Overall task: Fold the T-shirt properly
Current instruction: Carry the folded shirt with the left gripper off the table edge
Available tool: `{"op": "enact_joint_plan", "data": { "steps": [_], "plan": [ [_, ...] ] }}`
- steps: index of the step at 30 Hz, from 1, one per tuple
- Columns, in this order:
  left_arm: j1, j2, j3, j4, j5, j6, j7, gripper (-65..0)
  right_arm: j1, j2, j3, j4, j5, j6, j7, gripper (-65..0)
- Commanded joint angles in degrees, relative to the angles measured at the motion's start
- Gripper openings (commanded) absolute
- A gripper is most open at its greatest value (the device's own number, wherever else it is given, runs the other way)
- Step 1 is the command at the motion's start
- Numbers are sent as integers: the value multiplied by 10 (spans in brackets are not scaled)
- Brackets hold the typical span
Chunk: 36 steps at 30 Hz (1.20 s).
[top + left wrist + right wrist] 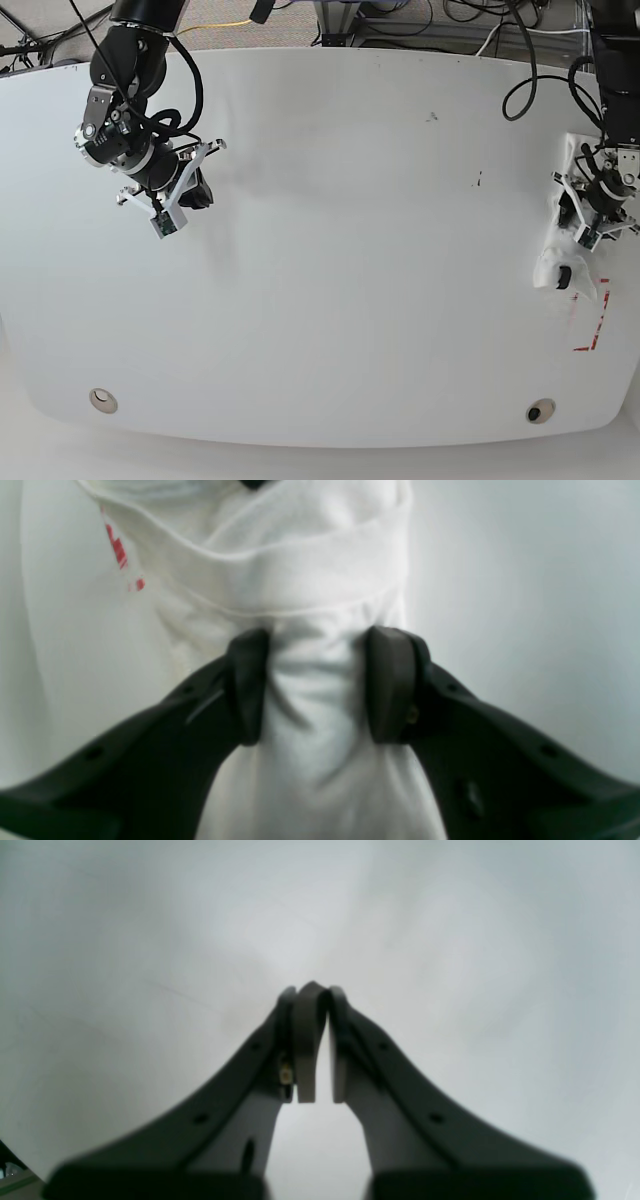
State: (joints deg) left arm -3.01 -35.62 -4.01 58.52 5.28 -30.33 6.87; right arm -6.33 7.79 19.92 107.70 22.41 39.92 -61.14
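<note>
Clamped tight on a bunched neck of white cloth: left pincer (312, 685), dark pads pressing the T-shirt (310, 580) from both sides. Folded hems stacked just beyond the fingertips, a scrap of red print showing at ten o'clock in the left wrist view. From the base view, T-shirt (556, 262) gathered into a long, narrow bundle out at three o'clock on the white counter (330, 250), red corner marks (592, 322) just below it. Over at ten o'clock, right pincer (315, 995) above bare counter, pads together, gripping nothing.
</note>
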Motion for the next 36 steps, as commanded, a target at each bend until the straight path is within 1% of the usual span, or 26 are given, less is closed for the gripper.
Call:
{"op": "enact_joint_plan", "data": {
  "steps": [1, 3, 8, 10, 15, 18, 22, 27, 29, 32, 33, 34, 36],
  "plan": [
    [9, -27, 1, -49, 39, -16, 44, -357, 7, 4, 2, 13, 8, 1, 12, -617],
    [7, -42, 1, -69, 39, -18, 29, -357, 7, 4, 2, 13, 8, 1, 12, -617],
    [7, -74, -1, -74, 37, -19, 28, -357, 6, 5, 3, 14, 8, 1, 12, -618],
    [9, -85, -1, -74, 28, -19, 28, -357, 6, 6, 3, 14, 8, 1, 12, -618],
    [38, -131, -1, -75, -36, -19, 29, -357, 4, 6, 3, 27, 8, 1, 12, -618],
    [46, -153, 0, -74, -59, -19, 29, -357, -2, 5, 3, 38, 8, 1, 12, -618],
    [45, -168, -4, -71, -79, -19, 30, -357, -5, 4, 3, 41, 8, 1, 12, -618],
    [43, -172, -48, -70, -121, -20, 31, -357, -5, 3, 3, 41, 8, 1, 12, -620],
    [41, -172, -65, -41, -133, -20, 31, -357, -5, 3, 3, 41, 8, 1, 14, -620],
    [46, -167, -110, 31, -140, -20, 31, -357, -6, 6, 3, 42, 3, 1, 15, -620],
    [48, -163, -123, 50, -140, -20, 31, -357, -7, 7, 3, 42, 1, 1, 16, -620],
    [53, -151, -139, 69, -140, -19, 31, -357, -7, 7, 3, 42, 0, 1, 19, -620],
    [55, -129, -163, 98, -140, -16, 29, -357, -7, 7, 6, 42, 0, 1, 43, -620]
  ]
}}
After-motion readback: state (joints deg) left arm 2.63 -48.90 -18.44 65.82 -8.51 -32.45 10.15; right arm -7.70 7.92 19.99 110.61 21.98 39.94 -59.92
